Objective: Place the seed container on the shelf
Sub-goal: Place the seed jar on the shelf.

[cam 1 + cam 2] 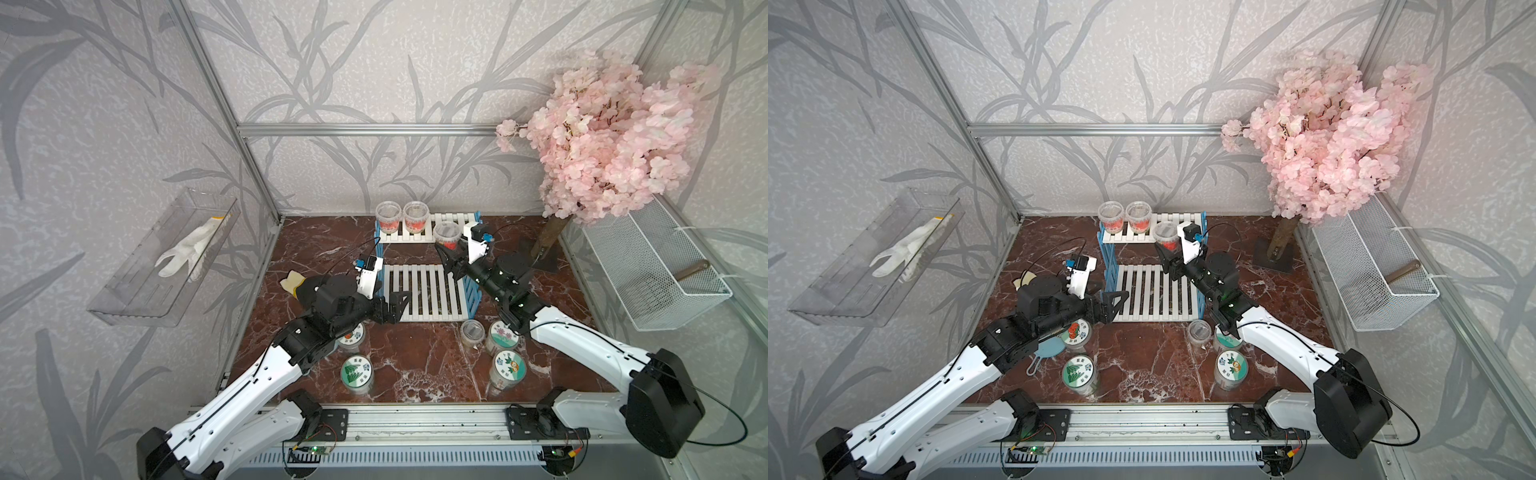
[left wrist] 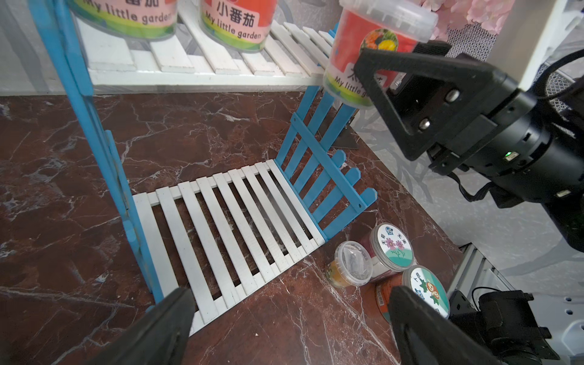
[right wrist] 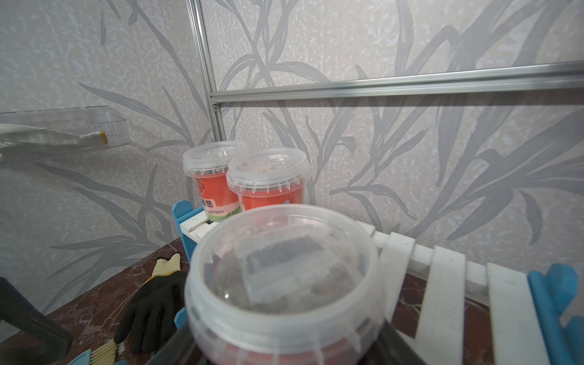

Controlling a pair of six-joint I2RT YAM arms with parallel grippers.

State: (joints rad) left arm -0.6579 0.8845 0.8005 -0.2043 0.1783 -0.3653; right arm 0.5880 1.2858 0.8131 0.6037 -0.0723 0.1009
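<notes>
**A:** Where does the left pincer stand?

**B:** The left gripper (image 1: 397, 303) hovers spread wide and empty at the front left corner of the lower tier of the small two-tier shelf (image 1: 428, 291), which has white slats between blue picket-fence sides.

**A:** And the upper tier?

**B:** Two clear plastic tubs (image 1: 387, 214) with red labels stand at its left end. Toward its right end, the right gripper (image 1: 449, 254) pinches the seed container (image 1: 447, 232), a clear lidded plastic tub with a red label. It is upright at the tier's front edge. Whether its base touches the slats cannot be told.

**A:** How will it handle?

**B:** It is probably light, with thin, smooth walls that flex and may slip. The hold around the body under the lid's rim looks sound, though too firm a squeeze might pop the lid.
</notes>
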